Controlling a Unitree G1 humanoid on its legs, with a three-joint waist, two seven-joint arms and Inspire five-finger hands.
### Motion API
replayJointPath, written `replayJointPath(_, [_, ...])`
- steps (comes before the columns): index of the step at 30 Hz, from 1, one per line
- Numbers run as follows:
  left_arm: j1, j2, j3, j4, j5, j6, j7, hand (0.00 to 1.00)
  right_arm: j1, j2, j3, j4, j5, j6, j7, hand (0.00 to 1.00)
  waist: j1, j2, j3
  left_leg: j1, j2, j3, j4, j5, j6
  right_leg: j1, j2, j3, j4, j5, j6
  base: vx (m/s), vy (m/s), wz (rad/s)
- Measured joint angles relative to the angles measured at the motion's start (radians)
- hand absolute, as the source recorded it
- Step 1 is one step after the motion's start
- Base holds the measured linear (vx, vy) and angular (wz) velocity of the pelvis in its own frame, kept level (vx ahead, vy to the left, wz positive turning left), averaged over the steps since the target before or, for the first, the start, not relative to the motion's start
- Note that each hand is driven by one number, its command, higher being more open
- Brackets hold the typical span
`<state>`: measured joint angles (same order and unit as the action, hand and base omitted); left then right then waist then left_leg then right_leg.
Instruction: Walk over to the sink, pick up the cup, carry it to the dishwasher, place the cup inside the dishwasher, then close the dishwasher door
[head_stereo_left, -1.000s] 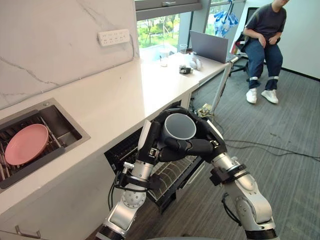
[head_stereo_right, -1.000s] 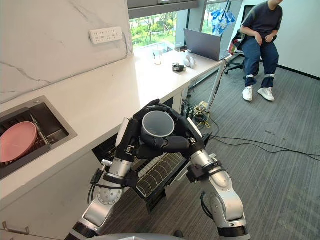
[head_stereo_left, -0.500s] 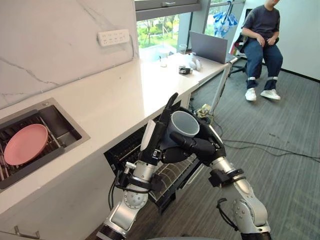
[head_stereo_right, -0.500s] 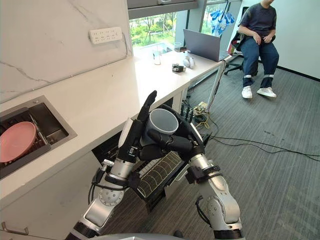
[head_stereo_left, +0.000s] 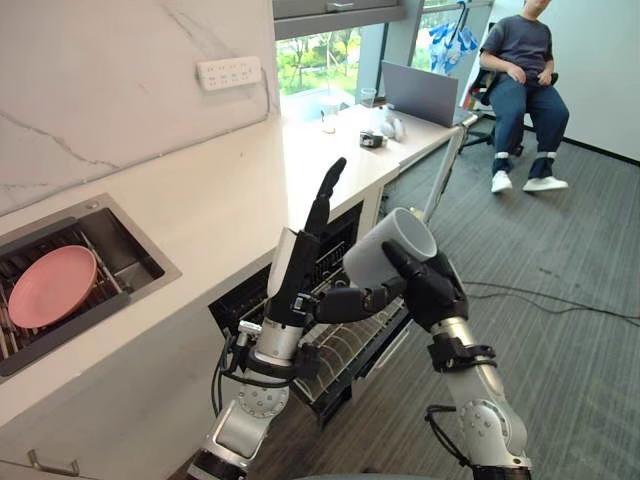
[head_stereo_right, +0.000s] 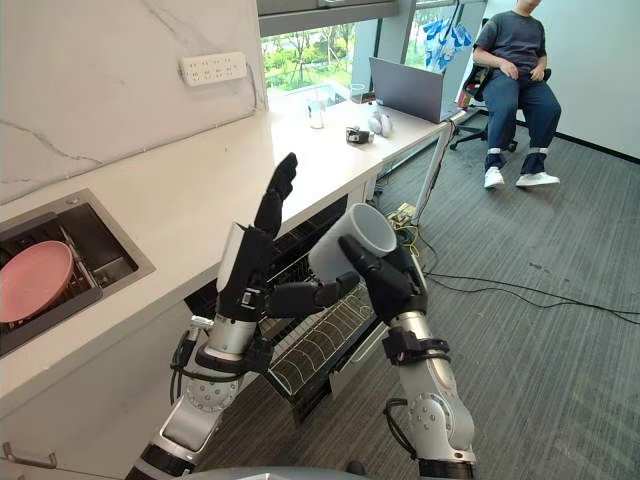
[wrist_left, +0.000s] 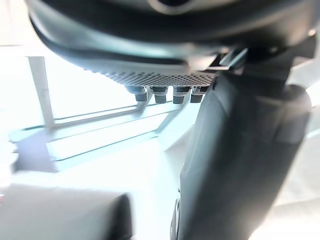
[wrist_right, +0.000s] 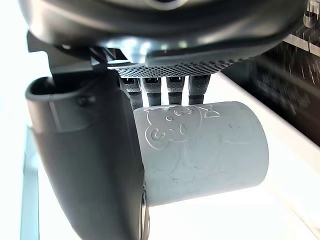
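Cup (head_stereo_left: 388, 252): grey, at frame centre in the eye views, held in the air above the open dishwasher (head_stereo_left: 335, 355). Its long axis is tilted, running from lower left to upper right of the frame, with the open mouth toward the upper right. The right hand (head_stereo_left: 437, 290) wraps it from below and to the right, fingers and thumb curled round the wall.

The right wrist view adds what the eye views hide: a raised bear figure on the cup's wall (wrist_right: 200, 150), which lies across the fingers (wrist_right: 165, 86) with the thumb (wrist_right: 90, 150) alongside.

The left hand (head_stereo_left: 296, 268), left of the cup, is spread, fingers straight and pointing up the frame, thumb reaching toward the cup. Its wrist view shows the thumb (wrist_left: 240, 150) against a bright blur.

The white counter (head_stereo_left: 220, 200) crosses the upper left. The sink (head_stereo_left: 140, 262) at the left edge holds a pink plate (head_stereo_left: 50, 288). A seated person (head_stereo_left: 525, 70) is at the upper right.
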<state>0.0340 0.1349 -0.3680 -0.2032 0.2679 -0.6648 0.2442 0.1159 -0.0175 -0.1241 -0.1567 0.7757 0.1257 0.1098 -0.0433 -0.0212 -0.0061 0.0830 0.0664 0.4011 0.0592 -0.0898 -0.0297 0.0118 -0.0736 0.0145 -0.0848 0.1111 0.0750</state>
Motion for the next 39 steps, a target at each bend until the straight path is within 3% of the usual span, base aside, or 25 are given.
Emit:
replayJointPath(8, [0.030, -0.001, 0.028, 0.016, -0.033, -0.024, -0.009, 1.00, 0.005, 0.002, -0.031, -0.002, 0.090, -0.087, -0.011, 0.00, -0.001, 0.000, 0.000, 0.006, 0.000, 0.006, -0.005, 0.000, 0.000, 0.000, 0.001, 0.006, -0.001, 0.000, 0.000, 0.00, 0.000, -0.02])
replayJointPath(12, [0.040, -0.001, 0.038, 0.026, -0.253, -0.014, -0.188, 1.00, 0.004, 0.008, -0.070, -0.003, 0.105, -0.094, -0.011, 0.00, 0.001, -0.002, 0.002, 0.006, -0.001, 0.005, -0.006, 0.000, 0.000, 0.001, 0.000, 0.005, -0.001, 0.000, 0.000, 0.00, 0.000, 0.00])
replayJointPath(14, [0.048, -0.004, 0.028, 0.058, -0.478, 0.076, -0.393, 1.00, 0.004, 0.009, -0.105, -0.004, 0.106, -0.100, -0.012, 0.00, 0.001, -0.003, 0.003, 0.006, -0.003, 0.005, -0.007, 0.000, 0.000, 0.001, -0.001, 0.005, -0.001, -0.001, 0.001, 0.00, 0.000, 0.00])
replayJointPath(16, [0.057, -0.003, 0.011, 0.134, -0.573, 0.167, -0.499, 1.00, 0.004, 0.008, -0.130, -0.005, 0.106, -0.105, -0.014, 0.00, 0.000, -0.004, 0.005, 0.006, -0.004, 0.005, -0.008, 0.000, 0.000, 0.000, -0.002, 0.006, -0.001, -0.001, 0.002, 0.00, 0.000, 0.00])
replayJointPath(20, [0.106, 0.004, -0.068, 0.336, -0.581, 0.326, -0.601, 1.00, 0.001, -0.010, -0.173, -0.011, 0.105, -0.105, -0.012, 0.00, -0.008, -0.008, 0.013, -0.001, -0.006, 0.010, -0.012, 0.000, 0.001, -0.013, -0.002, 0.011, -0.001, -0.002, 0.003, -0.01, -0.012, -0.02])
replayJointPath(25, [0.149, 0.010, -0.066, 0.482, -0.388, 0.356, -0.515, 1.00, -0.004, -0.029, -0.184, -0.011, 0.054, -0.103, 0.003, 0.00, -0.016, -0.007, 0.028, -0.005, -0.008, 0.008, -0.012, 0.000, 0.001, -0.014, 0.000, 0.012, 0.000, -0.002, 0.003, 0.00, -0.007, 0.00])
replayJointPath(32, [0.212, 0.000, 0.199, 0.567, -0.346, 0.347, -0.323, 1.00, 0.009, -0.054, -0.179, -0.011, -0.139, -0.080, 0.061, 0.00, 0.001, -0.009, 0.043, -0.032, -0.016, -0.050, -0.012, 0.009, 0.013, -0.011, -0.017, -0.044, 0.000, -0.007, 0.007, -0.03, -0.020, 0.24])
replayJointPath(39, [0.270, 0.003, 0.261, 0.616, -0.345, 0.338, -0.326, 1.00, -0.009, -0.092, -0.160, 0.088, -0.286, -0.007, 0.113, 0.00, 0.030, -0.010, 0.049, -0.057, -0.047, -0.134, -0.029, 0.031, 0.032, 0.002, -0.049, -0.131, 0.000, -0.021, 0.023, -0.01, -0.002, 0.38])
